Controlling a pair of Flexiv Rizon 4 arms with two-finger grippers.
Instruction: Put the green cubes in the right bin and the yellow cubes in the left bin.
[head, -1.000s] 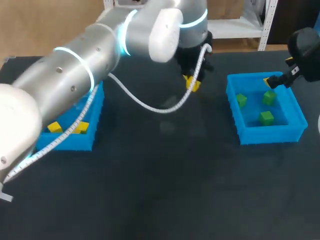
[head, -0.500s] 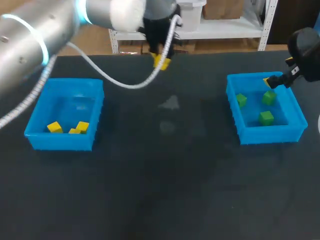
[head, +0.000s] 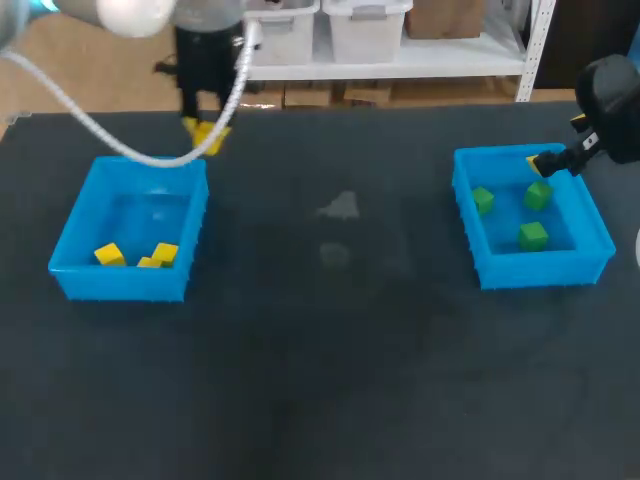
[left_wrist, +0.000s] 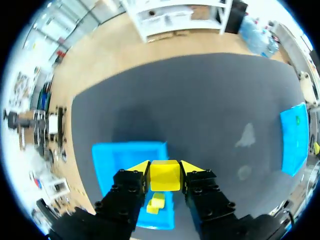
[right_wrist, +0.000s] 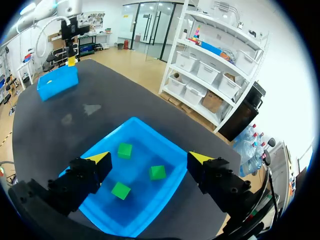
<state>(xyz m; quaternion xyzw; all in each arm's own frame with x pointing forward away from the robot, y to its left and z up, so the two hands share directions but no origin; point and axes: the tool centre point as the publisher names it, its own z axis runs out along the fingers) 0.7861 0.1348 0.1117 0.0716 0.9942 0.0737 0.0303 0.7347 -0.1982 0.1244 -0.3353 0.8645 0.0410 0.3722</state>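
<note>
My left gripper (head: 205, 135) hangs over the far right corner of the left blue bin (head: 75, 225), shut on a yellow cube (head: 208, 134). In the left wrist view that yellow cube (left_wrist: 165, 175) sits squeezed between both yellow tips, with the left bin (left_wrist: 122, 156) below and yellow cubes (left_wrist: 156, 202) lying in it. Three yellow cubes (head: 110, 255) rest near that bin's front wall. The right blue bin (head: 590, 215) holds three green cubes (head: 533, 236). My right gripper (right_wrist: 151, 158) stands open above the right bin (right_wrist: 150, 132), over its green cubes (right_wrist: 125, 149), holding nothing.
The dark table (head: 320, 380) stretches between the two bins, with two pale smudges (head: 340, 207) near its middle. The right arm's black wrist (head: 610, 95) hangs over the right bin's far right corner.
My left arm has swung from the table's middle far to the left, carrying the yellow cube to the left bin's far corner. The right arm has stayed put.
</note>
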